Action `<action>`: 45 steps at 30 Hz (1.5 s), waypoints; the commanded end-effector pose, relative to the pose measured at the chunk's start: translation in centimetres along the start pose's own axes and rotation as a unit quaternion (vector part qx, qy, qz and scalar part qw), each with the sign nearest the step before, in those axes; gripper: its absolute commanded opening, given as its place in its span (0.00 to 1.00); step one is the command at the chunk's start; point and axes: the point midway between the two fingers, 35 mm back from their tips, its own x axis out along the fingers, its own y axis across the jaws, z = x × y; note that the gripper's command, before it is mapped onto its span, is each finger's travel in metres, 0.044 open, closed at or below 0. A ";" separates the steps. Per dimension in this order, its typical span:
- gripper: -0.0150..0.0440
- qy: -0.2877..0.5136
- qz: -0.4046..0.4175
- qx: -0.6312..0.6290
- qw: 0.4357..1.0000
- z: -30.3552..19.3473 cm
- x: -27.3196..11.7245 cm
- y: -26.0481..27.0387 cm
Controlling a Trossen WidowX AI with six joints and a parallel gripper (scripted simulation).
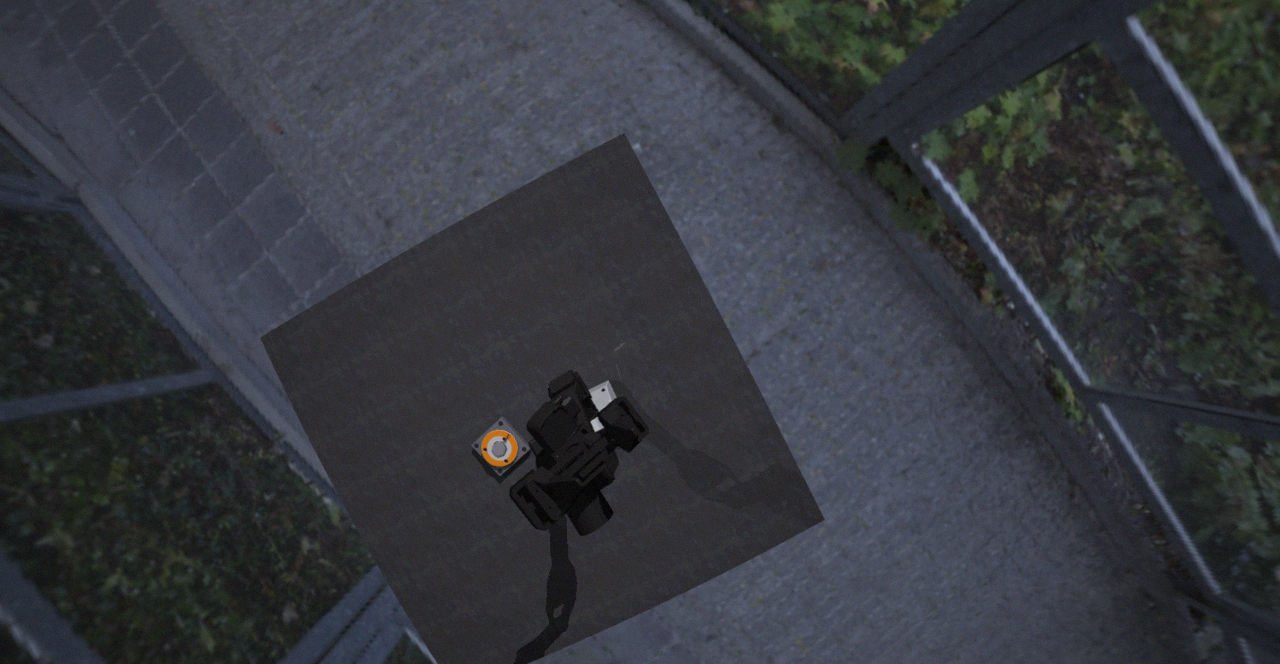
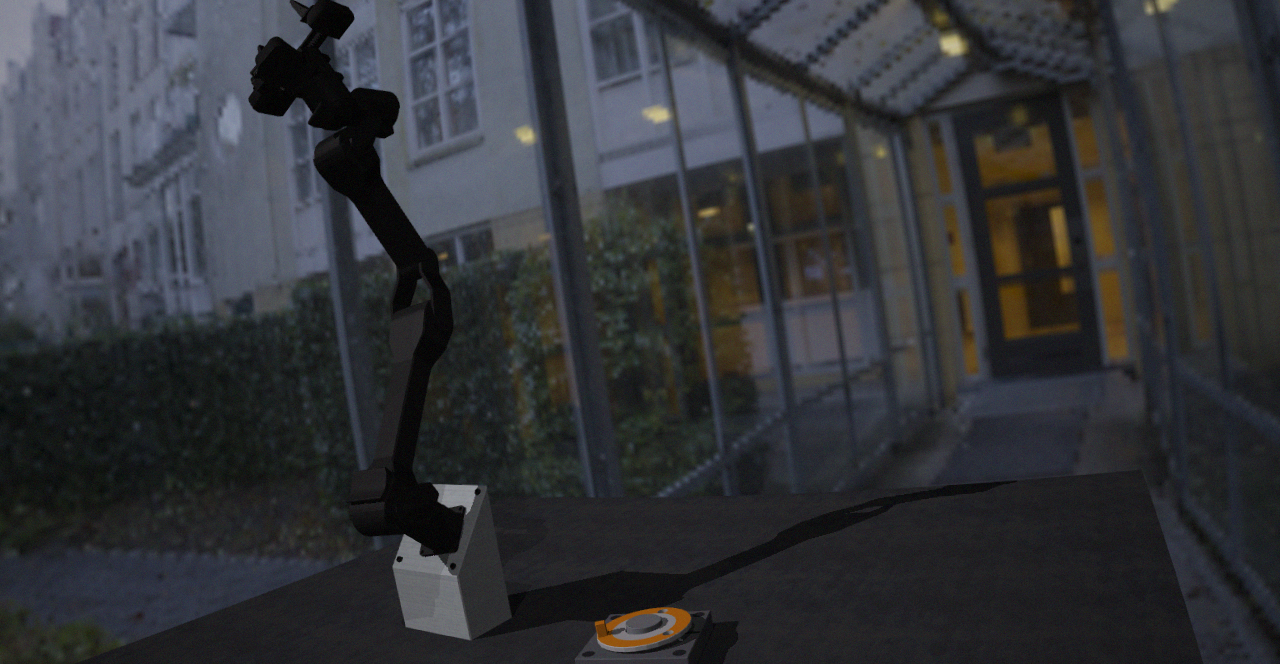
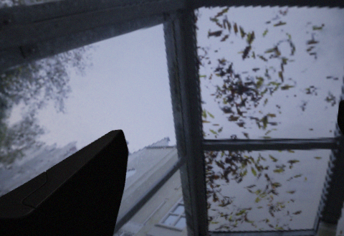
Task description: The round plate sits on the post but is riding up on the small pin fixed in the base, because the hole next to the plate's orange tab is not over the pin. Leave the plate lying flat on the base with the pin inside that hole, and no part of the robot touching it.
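While the single arm [image 2: 393, 302] rears high in the upper left of the exterior view, one round plate [image 2: 643, 627] sits on its base [image 2: 595, 653] at the bottom centre, well apart from the gripper [image 2: 308, 20].

One gripper, spread wide and grasping nothing, points skyward: the wrist view shows one dark finger [image 3: 67, 212] at lower left, a sliver of the other at the right edge, with glass roof between them. One orange-ringed plate [image 1: 499, 449] lies on one square grey base [image 1: 480, 461], just left of the arm in the top view, on the dark table [image 1: 429, 320]. One grey post [image 2: 640, 621] rises through the plate's centre. One white pedestal [image 2: 456, 588] carries the arm. Pin and tab hole are too small to tell.
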 end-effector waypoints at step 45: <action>0.25 -0.543 0.565 0.395 0.479 53.4 -39.5 14.2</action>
